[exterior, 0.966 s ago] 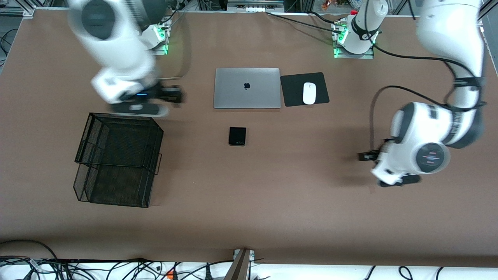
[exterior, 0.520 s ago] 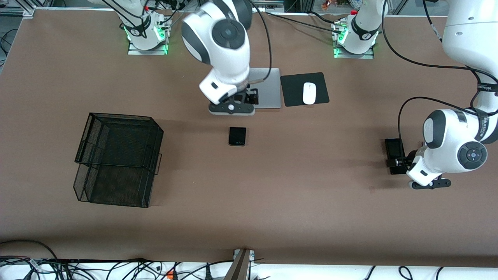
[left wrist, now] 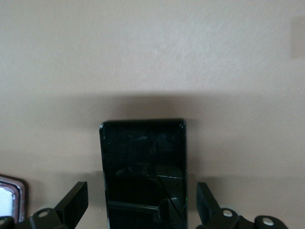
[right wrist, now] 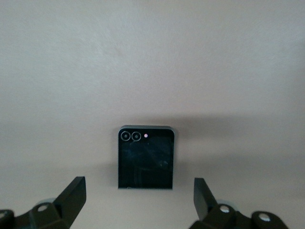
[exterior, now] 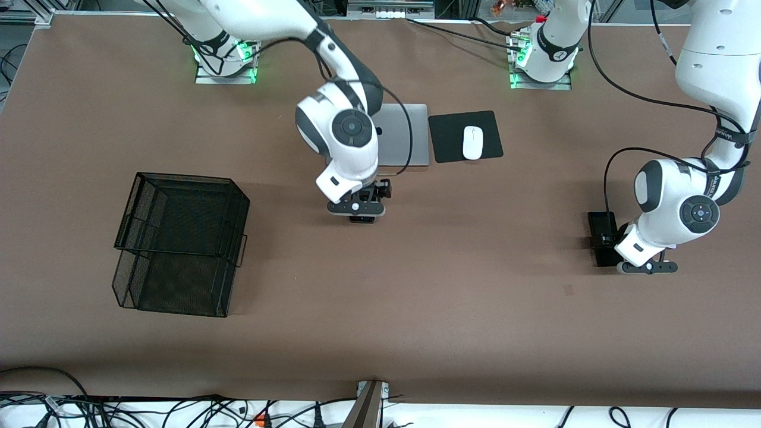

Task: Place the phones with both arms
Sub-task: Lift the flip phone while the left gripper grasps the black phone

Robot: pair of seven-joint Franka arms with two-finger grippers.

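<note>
**Inspector:** Front view, largest items first. Your counter (exterior: pixel 416 309) carries a black wire basket (exterior: pixel 181 244) toward the right arm's end, a silver laptop (exterior: pixel 404 134) near the bases, and a black mouse pad (exterior: pixel 465 136) with a white mouse (exterior: pixel 472 142) beside the laptop. Two phones show; a third I cannot find.

**Operator:** Where do the tools stand?

**Inspector:** Your right tool (exterior: pixel 362 214) hangs low over the folded black phone (right wrist: pixel 145 157), which lies flat on the counter, nearer the front camera than the laptop. In the right wrist view both fingers (right wrist: pixel 71 195) are spread wide, one on either side of the phone, clear of it. Your left tool (exterior: pixel 624 252) is low over the slim black phone (left wrist: pixel 143 171) at the left arm's end of the counter. Its fingers (left wrist: pixel 76 202) are likewise spread, straddling the slab without touching it.

**Operator:** Which step is that?

**Inspector:** I judge it the approach before the pick, on both arms at once. Nothing is held. Next you will likely need to lower each tool until the fingers flank the phone's edges, then press them together squarely. Both phones are thin and flat, so a shallow descent risks a slip.
</note>
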